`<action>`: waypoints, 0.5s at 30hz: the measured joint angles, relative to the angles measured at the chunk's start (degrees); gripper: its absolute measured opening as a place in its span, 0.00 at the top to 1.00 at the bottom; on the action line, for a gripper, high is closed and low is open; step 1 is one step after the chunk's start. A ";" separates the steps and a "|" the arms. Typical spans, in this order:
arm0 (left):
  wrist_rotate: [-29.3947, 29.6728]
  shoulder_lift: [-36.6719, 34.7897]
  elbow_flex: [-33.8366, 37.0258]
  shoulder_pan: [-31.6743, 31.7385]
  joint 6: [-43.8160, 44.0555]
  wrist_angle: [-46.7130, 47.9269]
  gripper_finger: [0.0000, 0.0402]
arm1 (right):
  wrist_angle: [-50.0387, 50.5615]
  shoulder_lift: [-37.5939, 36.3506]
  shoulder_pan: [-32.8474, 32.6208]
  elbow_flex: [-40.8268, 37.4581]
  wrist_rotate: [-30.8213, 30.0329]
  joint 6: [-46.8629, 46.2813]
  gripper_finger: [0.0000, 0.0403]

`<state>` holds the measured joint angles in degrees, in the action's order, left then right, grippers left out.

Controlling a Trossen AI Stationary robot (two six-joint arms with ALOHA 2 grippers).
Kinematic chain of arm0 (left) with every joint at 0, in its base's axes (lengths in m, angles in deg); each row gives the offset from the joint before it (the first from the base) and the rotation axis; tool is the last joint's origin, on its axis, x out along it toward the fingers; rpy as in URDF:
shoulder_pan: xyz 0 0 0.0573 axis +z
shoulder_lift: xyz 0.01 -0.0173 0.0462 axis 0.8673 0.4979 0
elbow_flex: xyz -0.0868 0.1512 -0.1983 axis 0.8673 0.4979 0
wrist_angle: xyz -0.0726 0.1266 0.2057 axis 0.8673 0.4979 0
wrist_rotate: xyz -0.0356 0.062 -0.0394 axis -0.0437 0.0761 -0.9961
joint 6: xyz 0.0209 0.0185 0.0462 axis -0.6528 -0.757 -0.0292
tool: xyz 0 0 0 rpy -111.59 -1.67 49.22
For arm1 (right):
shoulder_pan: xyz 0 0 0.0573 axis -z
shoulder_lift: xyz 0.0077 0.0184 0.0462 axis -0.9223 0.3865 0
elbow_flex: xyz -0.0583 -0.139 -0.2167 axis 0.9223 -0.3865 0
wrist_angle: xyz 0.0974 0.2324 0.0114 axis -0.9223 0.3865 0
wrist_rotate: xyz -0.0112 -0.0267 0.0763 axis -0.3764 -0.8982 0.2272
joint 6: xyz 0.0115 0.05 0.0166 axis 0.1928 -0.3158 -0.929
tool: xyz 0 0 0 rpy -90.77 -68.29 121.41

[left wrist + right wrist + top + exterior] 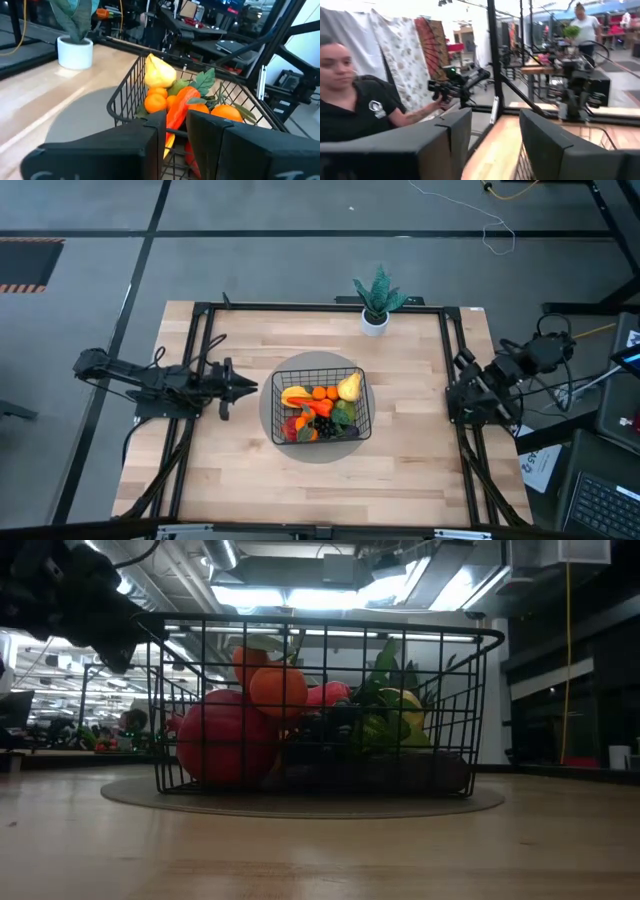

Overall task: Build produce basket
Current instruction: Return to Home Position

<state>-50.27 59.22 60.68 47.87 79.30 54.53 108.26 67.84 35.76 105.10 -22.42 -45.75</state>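
Left end effector (250,388), narrowly parted and empty, hovers near the basket (273,408) of produce (322,393) at the table's centre: retract it level toward the left edge, clear of the wire rim, mirroring the spread, empty right end effector (495,120) at the right edge.

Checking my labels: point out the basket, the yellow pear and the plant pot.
basket (455,700), low view, front mesh wall, right side.
yellow pear (159,72), left wrist view, its rounded body.
plant pot (75,51), left wrist view, white side wall.
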 joint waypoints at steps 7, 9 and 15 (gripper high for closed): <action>-0.72 0.04 1.78 0.00 1.85 -1.85 0.84 | 2.47 -0.08 0.00 -0.09 -2.10 0.41 0.59; -1.39 0.02 1.78 0.00 1.84 -0.85 0.84 | 2.30 -0.08 0.00 -0.72 -2.10 1.47 0.59; -1.77 0.04 1.78 0.00 1.88 0.84 0.84 | -0.33 -0.08 0.00 -5.83 -2.08 2.87 0.59</action>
<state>-52.04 59.26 62.46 47.87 81.18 55.37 107.93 67.76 35.76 99.27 -24.49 -42.88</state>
